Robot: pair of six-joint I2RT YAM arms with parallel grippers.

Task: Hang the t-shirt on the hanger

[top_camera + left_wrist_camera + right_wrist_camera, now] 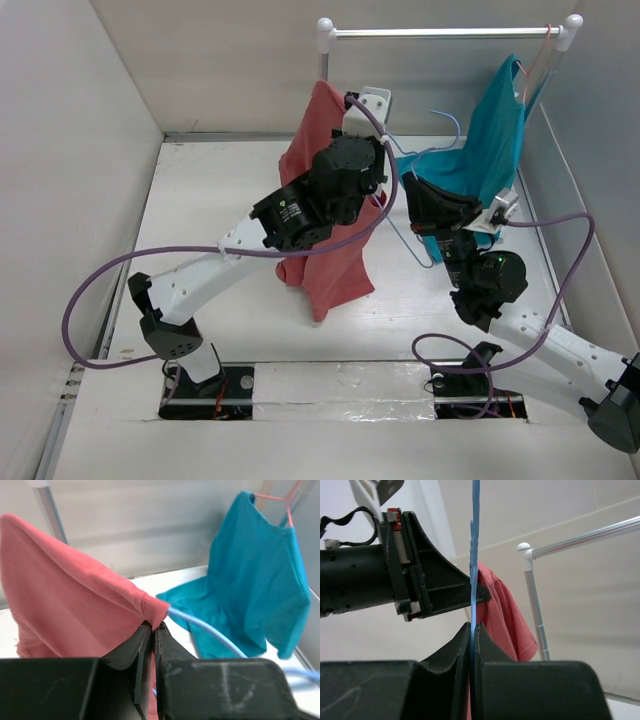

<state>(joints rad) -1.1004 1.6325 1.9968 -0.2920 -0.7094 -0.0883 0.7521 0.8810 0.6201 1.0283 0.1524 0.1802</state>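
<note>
The red t-shirt (pixel 325 250) hangs raised over the table, bunched at its top edge. My left gripper (pixel 383 160) is shut on that edge, and in the left wrist view the cloth (pixel 65 590) is pinched between the fingertips of the gripper (pixel 153 626). The light-blue wire hanger (pixel 457 128) sits just right of the shirt. Its wire (pixel 210 627) comes out of the cloth fold. My right gripper (pixel 415 190) is shut on the hanger wire (pixel 475 555), which stands vertical between its tips (pixel 471 625). The red shirt (pixel 505 615) shows behind.
A teal t-shirt (pixel 490 140) hangs from a pink hanger (pixel 545 50) on the metal rail (pixel 450 32) at the back right, its lower part resting on the table. White walls enclose the table (pixel 220 200) on the left, back and right.
</note>
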